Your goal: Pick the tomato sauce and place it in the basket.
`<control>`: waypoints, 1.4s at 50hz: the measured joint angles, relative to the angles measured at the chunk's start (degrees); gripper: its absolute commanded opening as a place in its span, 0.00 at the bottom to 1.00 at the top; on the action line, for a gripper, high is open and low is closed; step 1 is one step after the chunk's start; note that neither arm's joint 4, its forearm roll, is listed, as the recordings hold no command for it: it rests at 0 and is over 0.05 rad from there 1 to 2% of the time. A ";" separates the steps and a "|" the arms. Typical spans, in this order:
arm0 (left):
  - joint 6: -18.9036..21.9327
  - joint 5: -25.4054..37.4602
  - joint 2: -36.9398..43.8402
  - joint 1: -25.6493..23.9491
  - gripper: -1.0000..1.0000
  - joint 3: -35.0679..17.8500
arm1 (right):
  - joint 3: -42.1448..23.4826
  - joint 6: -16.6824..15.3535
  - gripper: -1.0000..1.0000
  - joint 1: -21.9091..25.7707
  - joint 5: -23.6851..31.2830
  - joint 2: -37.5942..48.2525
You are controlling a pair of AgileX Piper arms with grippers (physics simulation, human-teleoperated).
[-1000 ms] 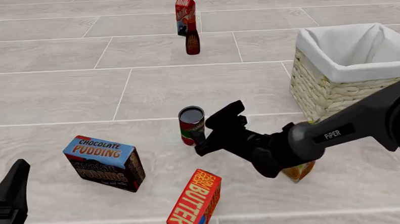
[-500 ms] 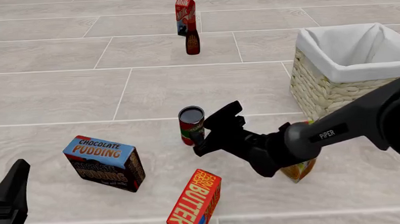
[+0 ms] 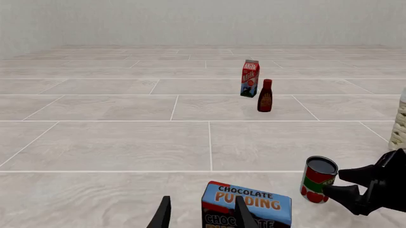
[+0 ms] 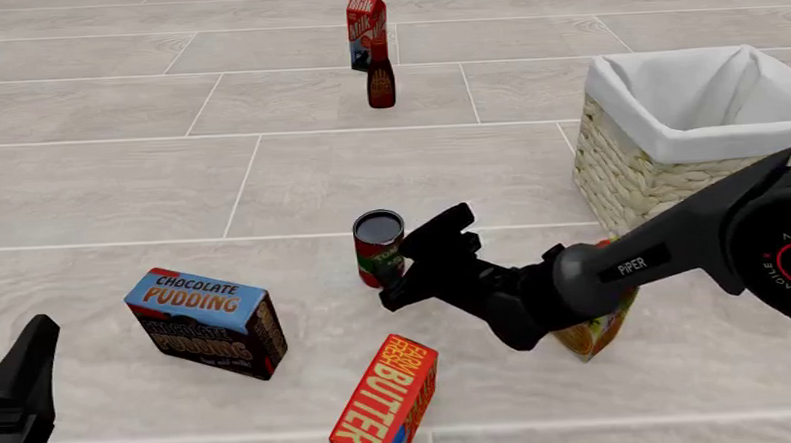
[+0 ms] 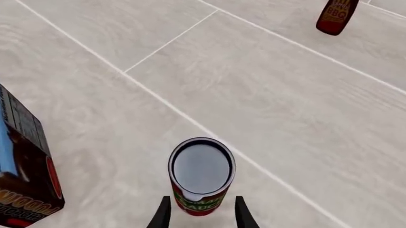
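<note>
The tomato sauce (image 4: 378, 245) is a small can with a grey lid and a red and green label, upright on the floor at centre. It also shows in the left wrist view (image 3: 318, 180) and the right wrist view (image 5: 201, 176). My right gripper (image 4: 419, 260) is open just right of the can, its fingertips (image 5: 163, 214) flanking the can's lower part without closing on it. The basket (image 4: 661, 175), wicker with white lining, stands at the right. My left gripper (image 4: 16, 393) is open and empty at the near left, close to the chocolate pudding box (image 3: 247, 206).
A chocolate pudding box (image 4: 208, 323) lies near left of the can. A butter box (image 4: 383, 402) stands in front. An orange carton (image 4: 591, 338) sits under my right arm. A red milk carton (image 4: 366, 25) and dark bottle (image 4: 380, 82) stand far back.
My right gripper has crept slightly left toward the can, staying open. The can and the left arm have not moved.
</note>
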 measured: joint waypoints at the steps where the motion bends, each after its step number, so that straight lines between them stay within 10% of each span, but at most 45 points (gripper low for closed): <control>1: 0.00 0.00 0.00 0.00 1.00 0.00 | -0.06 0.02 1.00 0.00 0.01 0.08; 70: 0.00 0.00 0.00 0.00 1.00 0.00 | -3.46 0.05 1.00 0.20 0.78 3.81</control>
